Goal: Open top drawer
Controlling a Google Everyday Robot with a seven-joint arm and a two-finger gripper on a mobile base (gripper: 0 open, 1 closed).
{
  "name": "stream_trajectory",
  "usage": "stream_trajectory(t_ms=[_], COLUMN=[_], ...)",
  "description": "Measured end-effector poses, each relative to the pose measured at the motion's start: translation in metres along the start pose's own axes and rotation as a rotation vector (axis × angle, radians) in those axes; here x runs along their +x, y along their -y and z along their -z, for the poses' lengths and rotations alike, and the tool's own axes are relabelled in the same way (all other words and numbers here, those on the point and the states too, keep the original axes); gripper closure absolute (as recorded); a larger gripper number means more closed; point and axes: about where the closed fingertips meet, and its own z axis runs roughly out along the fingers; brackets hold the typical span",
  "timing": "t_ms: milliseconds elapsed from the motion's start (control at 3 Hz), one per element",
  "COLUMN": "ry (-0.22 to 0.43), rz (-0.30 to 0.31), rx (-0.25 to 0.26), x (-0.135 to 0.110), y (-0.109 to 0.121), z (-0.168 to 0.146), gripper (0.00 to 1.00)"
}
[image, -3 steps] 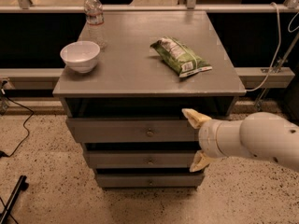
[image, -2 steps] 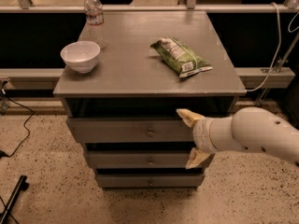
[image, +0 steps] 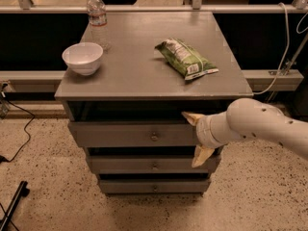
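Observation:
The top drawer (image: 120, 134) is the widest grey front panel under the cabinet's top, with a small round knob (image: 154, 137) at its centre. It stands slightly out, with a dark gap above it. My gripper (image: 196, 136) is at the right end of this panel, its two cream fingers spread wide apart, one finger (image: 192, 117) at the panel's top edge and one below it at the second drawer. It holds nothing. The white arm (image: 260, 124) comes in from the right.
On the grey cabinet top (image: 144, 76) stand a white bowl (image: 83, 57), a water bottle (image: 98, 18) and a green snack bag (image: 185, 59). Two narrower drawers (image: 154, 166) lie below. A black stand foot (image: 12, 206) is on the floor at the left.
My gripper and arm have shifted a little to the left along the top drawer's front. The drawer and the things on top have not moved.

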Motion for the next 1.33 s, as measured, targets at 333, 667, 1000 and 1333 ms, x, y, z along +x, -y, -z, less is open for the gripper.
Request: stream_trajectory(t_ms=[333,667,1000,1333], ry=[-0.045,-0.073,-0.093,-0.097], rz=[-0.050,-0.104,-0.126,-0.138], rx=[-0.025,-0.048,-0.067,-0.089], x=[0.016,0.031,0.034,0.030], y=[0.012,0.017,0.017,0.009], z=[-0.009,-0.018,-0.021,-0.022], gripper=[0.00,0.09,0.27,0.51])
